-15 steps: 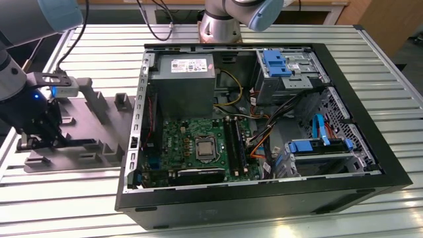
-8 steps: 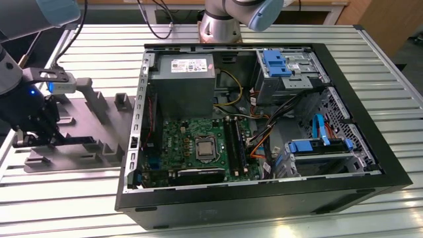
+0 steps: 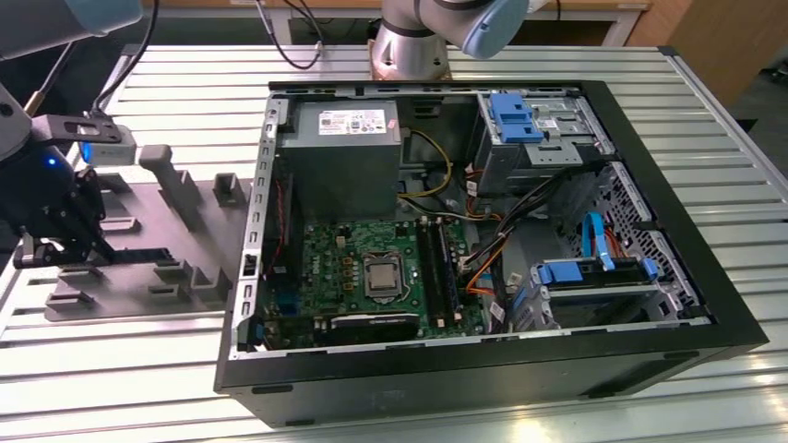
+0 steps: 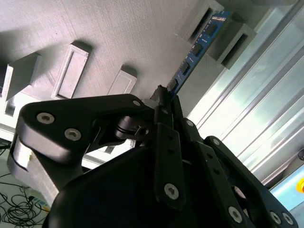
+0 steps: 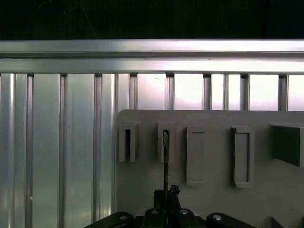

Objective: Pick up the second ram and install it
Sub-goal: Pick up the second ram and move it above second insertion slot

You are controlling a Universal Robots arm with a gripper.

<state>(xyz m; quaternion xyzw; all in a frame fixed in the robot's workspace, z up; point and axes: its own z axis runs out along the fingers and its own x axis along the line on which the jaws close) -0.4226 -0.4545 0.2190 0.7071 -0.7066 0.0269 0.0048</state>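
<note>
Evidently your gripper (image 4: 163, 96) is clamped on the second ram (image 4: 197, 49): light, stiff, fragile, so hold its thin edges

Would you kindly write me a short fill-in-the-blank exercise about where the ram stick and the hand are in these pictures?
1. The hand is shut on the second ram, a long stick coloured ____.
2. The stick's far end is in the air above a slotted block of the grey ____, not on the motherboard.
3. In the exterior view, the hand is to that view's ____ of the open computer case.
Missing words: blue; tray; left.
</note>
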